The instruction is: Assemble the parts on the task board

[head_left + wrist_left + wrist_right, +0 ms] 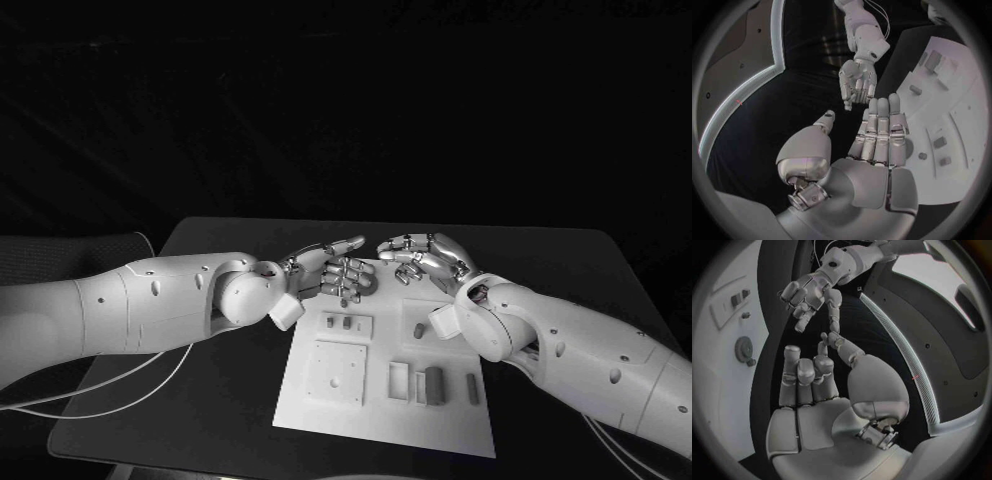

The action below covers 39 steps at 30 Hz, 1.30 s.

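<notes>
Where the black table (216, 420) comes nearest, the task board (382, 415) lies flat on it, a white plate running away from the near edge toward the middle. On its near half sits a raised square plate (342, 373) to the left, and beside it, to the right, a small cluster of upright grey parts: a pale rectangular frame (398, 379), a darker block (434, 384) and a slim bar (472, 389), close together but apart from one another. Farther along the board a small plaque (345, 323) carries two little grey pieces, and a short grey peg (420, 330) stands to its right.

Beyond these, over the far end of the board, the two silver hands meet. The left hand (332, 268) reaches in from the left with its fingers extended and a little spread, thumb standing apart; the left wrist view shows its palm bare, with nothing in it. The right hand (428, 257) comes from the right, its fingers curled partly inward with the thumb stretched out toward the other hand. I can see nothing held in it. The fingertips of the two hands come very near one another above the board's far edge, though I cannot tell whether they touch. Neither hand rests on any of the parts. Behind them, dark table surface runs on to the far edge.
</notes>
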### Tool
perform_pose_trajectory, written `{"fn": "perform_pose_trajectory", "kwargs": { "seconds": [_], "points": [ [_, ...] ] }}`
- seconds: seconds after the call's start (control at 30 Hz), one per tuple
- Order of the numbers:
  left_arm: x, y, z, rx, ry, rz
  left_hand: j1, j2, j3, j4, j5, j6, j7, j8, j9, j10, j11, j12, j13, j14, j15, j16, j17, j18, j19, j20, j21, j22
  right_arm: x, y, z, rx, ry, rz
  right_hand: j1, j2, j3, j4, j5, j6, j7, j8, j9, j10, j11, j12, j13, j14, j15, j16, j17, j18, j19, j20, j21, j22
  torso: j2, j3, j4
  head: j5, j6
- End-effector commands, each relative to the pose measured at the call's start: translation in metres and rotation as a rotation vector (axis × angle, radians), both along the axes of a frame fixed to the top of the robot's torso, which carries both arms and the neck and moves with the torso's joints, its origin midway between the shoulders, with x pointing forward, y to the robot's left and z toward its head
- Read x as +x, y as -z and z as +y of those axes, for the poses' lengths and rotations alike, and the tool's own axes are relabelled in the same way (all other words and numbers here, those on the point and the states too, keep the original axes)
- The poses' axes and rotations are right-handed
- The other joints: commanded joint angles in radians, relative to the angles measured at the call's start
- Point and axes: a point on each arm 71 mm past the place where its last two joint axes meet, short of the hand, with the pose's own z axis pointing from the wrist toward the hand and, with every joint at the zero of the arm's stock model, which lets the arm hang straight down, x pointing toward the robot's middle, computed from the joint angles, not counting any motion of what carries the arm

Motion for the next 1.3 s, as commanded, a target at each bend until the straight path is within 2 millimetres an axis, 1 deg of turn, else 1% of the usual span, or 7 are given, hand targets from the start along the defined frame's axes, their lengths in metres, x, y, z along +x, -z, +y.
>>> {"fn": "perform_pose_trajectory", "kwargs": {
  "seconds": [0.03, 0.07, 0.13, 0.6, 0.8, 1.03, 1.3],
  "points": [
    [-0.002, -0.001, -0.005, -0.048, 0.002, 0.026, 0.096, 0.002, -0.068, 0.113, 0.002, -0.005, 0.0, 0.009, -0.001, -0.012, -0.001, 0.017, -0.003, -0.01, -0.001, 0.014, -0.01, 0.015, -0.008, 0.001, -0.004, 0.012, -0.002, 0.001, 0.003, 0.05, -0.016, 0.032, -0.001, 0.012, 0.001, -0.001, -0.004, -0.001, 0.004, 0.002, 0.002, -0.006, 0.0, 0.0, 0.001, 0.001, -0.007, 0.001, 0.002, 0.014, -0.008, 0.002, -0.001, 0.011, 0.0, -0.0001, 0.0001, -0.002, 0.007],
    [-0.002, -0.002, -0.006, -0.053, 0.001, 0.029, 0.196, 0.008, -0.146, 0.226, -0.002, -0.005, -0.003, 0.016, -0.001, -0.016, 0.0, 0.029, -0.006, -0.015, -0.001, 0.024, -0.019, 0.015, -0.008, 0.002, -0.006, 0.021, -0.002, 0.0, 0.004, 0.053, -0.018, 0.032, -0.002, 0.012, 0.001, -0.001, -0.004, -0.002, 0.004, 0.002, 0.002, -0.006, 0.0, 0.0, 0.002, 0.0, -0.007, 0.001, 0.002, 0.014, -0.008, 0.002, -0.001, 0.011, 0.0, -0.0001, 0.0002, -0.003, 0.009],
    [-0.003, -0.002, -0.008, -0.061, 0.002, 0.031, 0.236, 0.033, -0.2, 0.247, 0.001, -0.015, -0.001, 0.014, -0.004, -0.021, 0.0, 0.033, -0.009, -0.014, 0.001, 0.03, -0.025, 0.015, -0.004, 0.0, -0.005, 0.027, -0.002, 0.0, 0.005, 0.054, -0.02, 0.032, -0.002, 0.012, 0.0, -0.001, -0.004, -0.002, 0.004, 0.001, 0.003, -0.006, 0.0, 0.0, 0.002, 0.0, -0.007, 0.002, 0.002, 0.014, -0.008, 0.002, -0.001, 0.011, 0.0, -0.0002, 0.0001, -0.003, 0.012],
    [-0.006, -0.006, -0.019, -0.128, 0.029, 0.009, 0.332, 0.099, -0.325, 0.246, 0.003, -0.076, -0.046, -0.003, -0.018, -0.046, 0.003, 0.047, -0.024, -0.029, 0.005, 0.047, -0.047, 0.012, -0.004, 0.002, -0.015, 0.035, 0.0, 0.002, 0.006, 0.051, -0.02, 0.037, -0.002, 0.014, 0.0, -0.002, -0.004, -0.003, 0.004, 0.001, 0.003, -0.007, 0.0, 0.001, 0.003, -0.001, -0.007, 0.002, 0.002, 0.014, -0.01, 0.003, -0.001, 0.011, 0.0, -0.0008, -0.0002, -0.004, 0.021],
    [-0.007, -0.007, -0.023, -0.143, 0.032, 0.013, 0.299, 0.136, -0.344, 0.247, 0.003, -0.081, -0.049, -0.001, -0.018, -0.053, 0.003, 0.051, -0.028, -0.034, 0.006, 0.051, -0.053, 0.013, -0.008, 0.003, -0.018, 0.033, 0.0, 0.002, 0.008, 0.053, -0.026, 0.039, -0.002, 0.014, 0.0, -0.002, -0.004, -0.003, 0.005, 0.001, 0.004, -0.008, 0.0, 0.001, 0.003, -0.001, -0.007, 0.002, 0.003, 0.014, -0.01, 0.003, -0.001, 0.011, 0.0, -0.0004, 0.0003, -0.005, 0.022],
    [-0.007, -0.007, -0.024, -0.139, 0.027, 0.016, 0.308, 0.146, -0.346, 0.245, 0.003, -0.085, -0.048, 0.0, -0.018, -0.056, 0.004, 0.054, -0.029, -0.036, 0.005, 0.055, -0.055, 0.015, -0.009, 0.003, -0.018, 0.034, -0.001, 0.002, 0.009, 0.054, -0.031, 0.041, -0.002, 0.014, -0.001, -0.002, -0.004, -0.003, 0.005, 0.001, 0.004, -0.008, 0.0, 0.001, 0.004, -0.002, -0.007, 0.002, 0.003, 0.014, -0.01, 0.003, -0.001, 0.011, 0.0, -0.0005, -0.0006, -0.003, 0.023],
    [-0.008, -0.007, -0.023, -0.141, 0.033, 0.019, 0.407, 0.165, -0.345, 0.24, 0.003, -0.074, -0.038, 0.014, -0.014, -0.057, 0.0, 0.067, -0.03, -0.037, 0.005, 0.066, -0.06, 0.015, -0.008, 0.003, -0.014, 0.042, 0.0, 0.002, 0.009, 0.05, -0.032, 0.038, -0.002, 0.014, -0.001, -0.002, -0.004, -0.003, 0.005, 0.001, 0.004, -0.009, 0.001, 0.002, 0.004, -0.002, -0.007, 0.003, 0.003, 0.014, -0.011, 0.003, -0.001, 0.012, 0.0, -0.0002, 0.0008, -0.003, 0.023]
  ]
}}
